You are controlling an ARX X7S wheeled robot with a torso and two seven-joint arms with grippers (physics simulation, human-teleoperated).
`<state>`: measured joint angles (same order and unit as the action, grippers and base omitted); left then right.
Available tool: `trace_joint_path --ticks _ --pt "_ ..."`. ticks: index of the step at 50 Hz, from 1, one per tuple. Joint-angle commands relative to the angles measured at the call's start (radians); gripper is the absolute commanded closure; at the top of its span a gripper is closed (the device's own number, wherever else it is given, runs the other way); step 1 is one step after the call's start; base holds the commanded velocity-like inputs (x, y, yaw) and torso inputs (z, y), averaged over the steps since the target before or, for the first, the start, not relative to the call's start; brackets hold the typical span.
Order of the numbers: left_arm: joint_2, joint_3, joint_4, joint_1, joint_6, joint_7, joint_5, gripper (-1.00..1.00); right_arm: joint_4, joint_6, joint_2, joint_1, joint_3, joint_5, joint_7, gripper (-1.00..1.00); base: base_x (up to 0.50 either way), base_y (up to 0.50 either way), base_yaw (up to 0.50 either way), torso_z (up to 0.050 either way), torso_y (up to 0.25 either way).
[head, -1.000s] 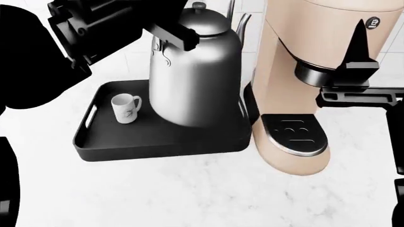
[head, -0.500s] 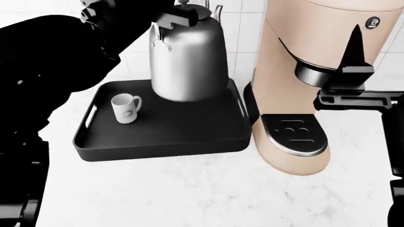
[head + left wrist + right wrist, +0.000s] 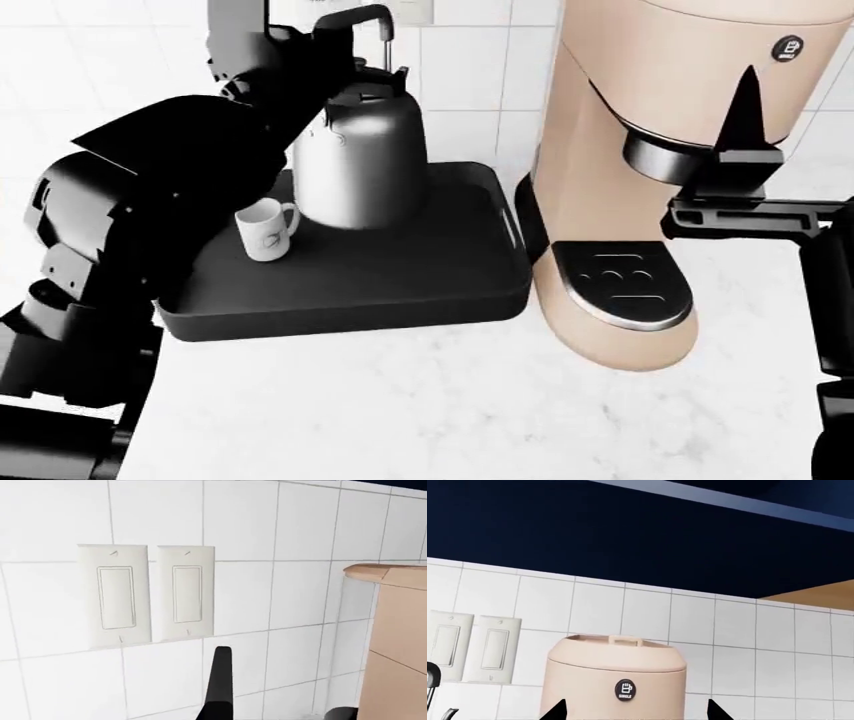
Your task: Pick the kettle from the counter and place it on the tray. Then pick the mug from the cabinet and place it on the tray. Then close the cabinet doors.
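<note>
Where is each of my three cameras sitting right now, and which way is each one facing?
Head view: on the head, looking down at the tray, kettle, mug and coffee machine; both arms show.
Left wrist view: near the left gripper, facing the tiled wall and two switches; fingertips show.
Right wrist view: near the right gripper, facing the coffee machine under dark cabinets.
Shared: all three show the coffee machine; both wrist views show the switches.

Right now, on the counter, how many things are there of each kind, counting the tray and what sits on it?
Tray: 1
Kettle: 1
Mug: 1
Coffee machine: 1
Total: 4
</note>
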<state>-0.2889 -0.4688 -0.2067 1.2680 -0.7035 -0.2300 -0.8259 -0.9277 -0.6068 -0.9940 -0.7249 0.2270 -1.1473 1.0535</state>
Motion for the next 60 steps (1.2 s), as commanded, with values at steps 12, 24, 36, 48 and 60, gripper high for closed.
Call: trace_joint_path --ticks 12,24,36,48,60 --pt "0.032 0.065 -0.016 0.055 0.073 0.024 0.074 1.00 0.012 0.023 0.005 0.040 0.005 0.037 -0.015 -1.00 0.00 0.00 0.00 0.002 0.005" --pt "0.059 0.041 0.025 0.033 0.056 0.031 0.047 1.00 0.020 0.026 0.016 0.045 0.019 0.053 -0.024 -1.00 0.00 0.00 0.00 0.001 0.004" --pt "0.071 0.031 -0.029 0.015 0.091 0.032 0.070 1.00 0.026 0.039 0.015 0.064 0.018 0.064 -0.030 -1.00 0.00 0.00 0.00 0.002 0.004" --pt "0.081 0.020 -0.076 -0.008 0.127 0.042 0.086 1.00 0.034 0.049 0.014 0.074 0.017 0.069 -0.037 -1.00 0.00 0.00 0.00 0.002 0.004" --pt "0.073 0.019 -0.088 -0.042 0.142 0.051 0.081 1.00 0.038 0.048 0.019 0.073 0.024 0.076 -0.039 -1.00 0.00 0.00 0.00 0.002 0.004"
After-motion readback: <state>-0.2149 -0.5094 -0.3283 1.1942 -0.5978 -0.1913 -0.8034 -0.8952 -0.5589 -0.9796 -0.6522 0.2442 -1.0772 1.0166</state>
